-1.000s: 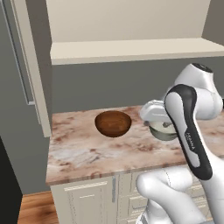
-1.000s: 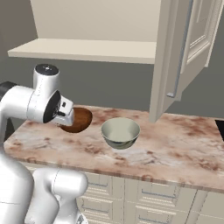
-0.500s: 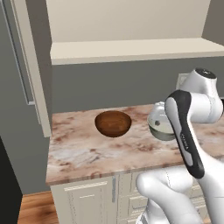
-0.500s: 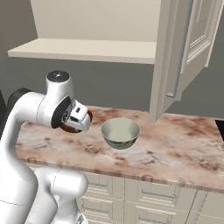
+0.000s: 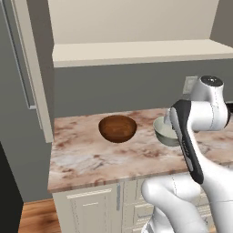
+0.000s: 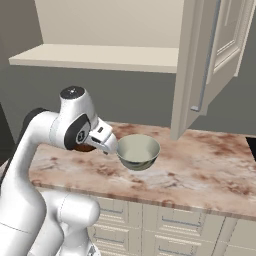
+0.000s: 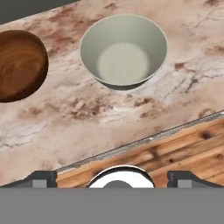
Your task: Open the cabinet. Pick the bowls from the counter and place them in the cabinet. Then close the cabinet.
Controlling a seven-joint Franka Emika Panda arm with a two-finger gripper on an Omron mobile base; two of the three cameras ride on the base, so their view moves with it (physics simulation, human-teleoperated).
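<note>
The cabinet stands open, its beige shelf (image 5: 136, 52) (image 6: 100, 57) bare, one door (image 5: 32, 68) swung out on the left and the other door (image 6: 205, 65) on the right. Two bowls sit on the marbled counter (image 5: 91, 154) (image 6: 200, 165) (image 7: 87, 109). The reddish-brown wooden bowl (image 5: 117, 128) (image 7: 19, 65) is on the left, and the pale grey-green bowl (image 5: 161, 131) (image 6: 139, 151) (image 7: 124, 50) is right of it, half hidden by my arm in the left base view. My gripper (image 6: 111, 145) (image 7: 113, 178) is open and empty, hovering above the counter's front edge just short of the pale bowl.
Cream base cupboards with drawers (image 6: 165, 220) run under the counter, and wood floor (image 7: 183, 153) shows past its front edge. The right door hangs out over the counter beside the pale bowl. A wall outlet (image 5: 189, 84) sits behind my arm.
My arm has swung to the right, carrying the open hand from in front of the gap between the bowls to beside the pale grey-green bowl. Neither bowl has moved.
</note>
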